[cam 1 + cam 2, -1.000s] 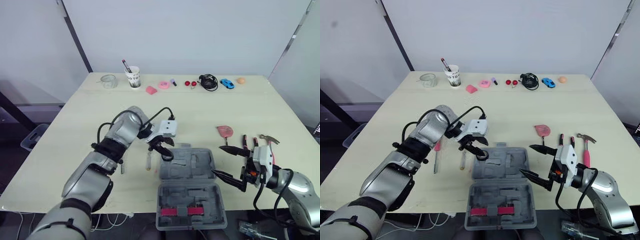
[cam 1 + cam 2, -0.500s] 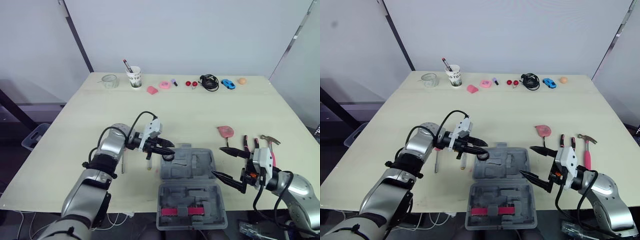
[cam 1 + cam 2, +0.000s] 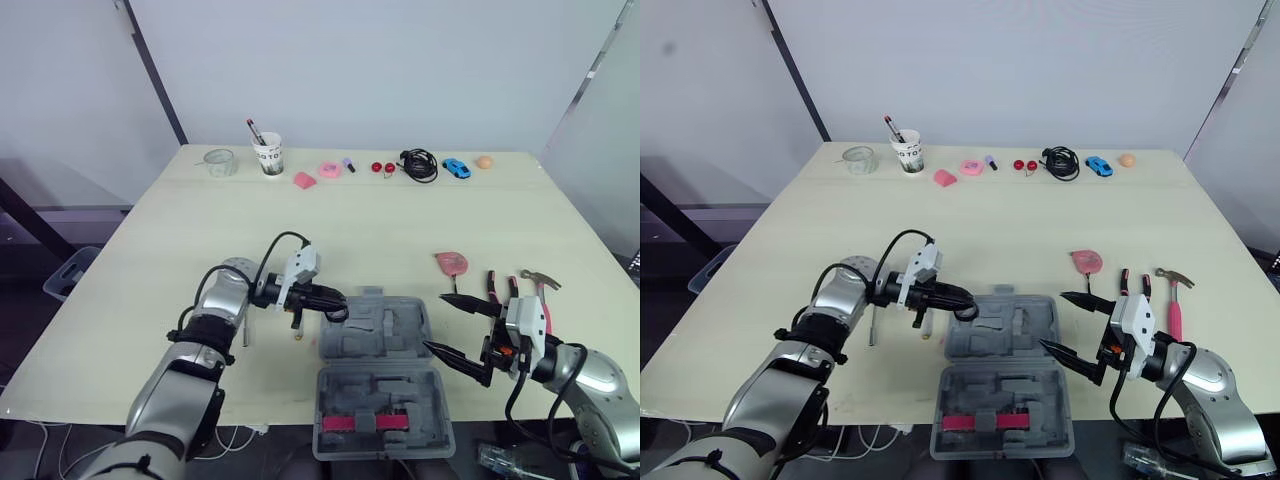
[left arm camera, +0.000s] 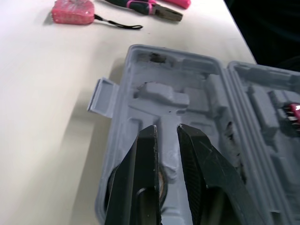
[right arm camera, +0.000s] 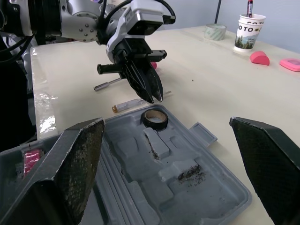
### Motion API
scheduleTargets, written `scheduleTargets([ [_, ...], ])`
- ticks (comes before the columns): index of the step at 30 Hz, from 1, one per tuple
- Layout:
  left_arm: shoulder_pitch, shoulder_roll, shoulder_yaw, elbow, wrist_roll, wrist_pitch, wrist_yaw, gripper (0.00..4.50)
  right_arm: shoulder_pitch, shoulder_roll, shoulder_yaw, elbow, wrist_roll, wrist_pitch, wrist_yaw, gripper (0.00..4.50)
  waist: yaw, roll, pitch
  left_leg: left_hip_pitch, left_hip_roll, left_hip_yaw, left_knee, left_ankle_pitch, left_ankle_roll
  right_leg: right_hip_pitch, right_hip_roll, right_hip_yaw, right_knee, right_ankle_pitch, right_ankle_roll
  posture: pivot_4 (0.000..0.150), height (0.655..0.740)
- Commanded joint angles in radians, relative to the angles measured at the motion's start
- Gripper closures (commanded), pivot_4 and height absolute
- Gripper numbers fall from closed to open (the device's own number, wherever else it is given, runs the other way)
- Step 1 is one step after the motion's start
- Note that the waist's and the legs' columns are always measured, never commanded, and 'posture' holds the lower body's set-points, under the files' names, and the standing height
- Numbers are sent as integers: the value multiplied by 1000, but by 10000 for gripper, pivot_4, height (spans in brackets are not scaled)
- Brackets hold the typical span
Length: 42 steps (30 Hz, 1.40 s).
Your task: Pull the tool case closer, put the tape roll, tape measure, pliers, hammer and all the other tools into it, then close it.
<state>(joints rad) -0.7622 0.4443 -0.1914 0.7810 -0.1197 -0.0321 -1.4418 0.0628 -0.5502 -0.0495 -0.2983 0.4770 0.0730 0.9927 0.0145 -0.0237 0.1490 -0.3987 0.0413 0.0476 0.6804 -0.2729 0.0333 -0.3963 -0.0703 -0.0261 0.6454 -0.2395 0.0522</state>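
Reaching low along the tabletop point(image 3: 350, 220), the left arm lies nearly flat, forearm toward the open tool case point(image 3: 385, 395) at the middle of the front edge. The left gripper point(image 3: 338, 305) ends over the case's far left corner, fingers a narrow slit apart and holding nothing. The right gripper point(image 3: 434, 320) hovers at the case's right side, fingers spread wide, empty. The right wrist view shows the tape roll point(image 5: 155, 119) lying flat inside the case just under the left fingertips. Toward the right edge lie the tape measure point(image 3: 450, 262), pliers point(image 3: 493, 285) and hammer point(image 3: 540, 290).
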Motion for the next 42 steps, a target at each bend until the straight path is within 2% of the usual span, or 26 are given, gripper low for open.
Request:
scheduleTargets([
  [1,-17,-22,26,43,5,-78,42,37165,-6,4,-6,-18,3,-17,-7,0,0,0,0,0,0,0,0,0,0,0,0,0,0,0,0,1500,7400],
  [8,-20,-57,26,136,26,-154,89,37165,-7,5,-7,-19,3,-15,-6,0,-1,0,0,0,0,0,0,0,0,0,0,0,0,0,0,1500,7400],
  [16,-6,-76,-6,261,106,-245,159,37165,-2,2,-9,-29,4,-11,-9,0,0,0,0,0,0,0,0,0,0,0,0,0,0,0,0,1500,7400],
  [25,7,-87,23,261,89,-275,152,37165,-1,1,-8,-31,6,-11,-10,0,1,1,-2,0,0,0,0,0,0,1,0,-1,0,0,0,1500,7400],
  [32,80,-79,114,9,-58,-191,102,37165,-16,36,-61,-14,49,10,-77,0,-1,1,-2,0,0,0,0,0,0,0,0,-1,0,0,0,1500,7400],
  [36,206,-33,178,-284,-156,-52,149,37165,0,32,-122,24,63,20,-117,0,-1,1,-2,0,0,-2,0,0,0,0,-1,0,0,0,0,1500,7400],
  [42,429,78,288,-579,-233,87,241,37165,36,33,-206,83,82,47,-162,0,-3,2,-2,2,1,-3,0,0,0,0,0,1,0,0,0,1500,7400],
])
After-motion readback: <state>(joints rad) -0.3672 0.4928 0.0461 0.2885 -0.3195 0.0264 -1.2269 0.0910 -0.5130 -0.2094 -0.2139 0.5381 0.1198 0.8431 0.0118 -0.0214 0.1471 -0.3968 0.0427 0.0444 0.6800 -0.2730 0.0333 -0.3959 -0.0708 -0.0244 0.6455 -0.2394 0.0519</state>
